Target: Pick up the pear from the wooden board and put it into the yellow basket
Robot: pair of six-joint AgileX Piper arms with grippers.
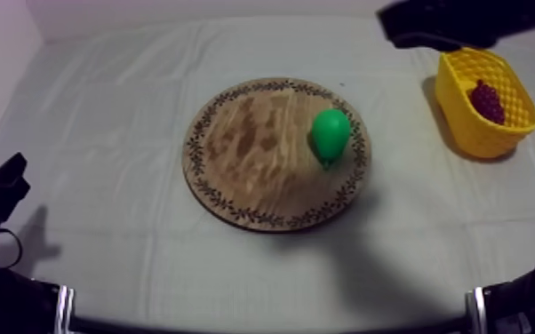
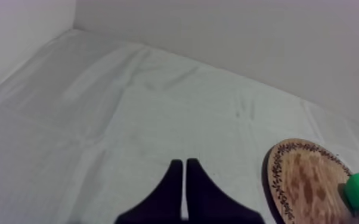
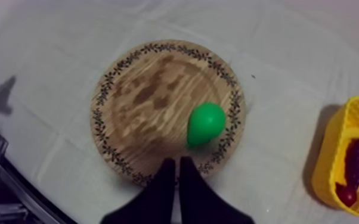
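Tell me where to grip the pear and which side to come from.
Take the pear across its wide round belly, coming down from above with the right gripper, now shut high above the table. The pear seems to lie on its side, and its narrow end tapers, so a grip there would likely slip.

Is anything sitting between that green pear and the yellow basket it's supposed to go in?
Nothing visible does. Between the pear on the wooden board and the yellow basket lies only bare cloth. The basket already holds grapes and a small red fruit, but they lie inside it, not on the way.
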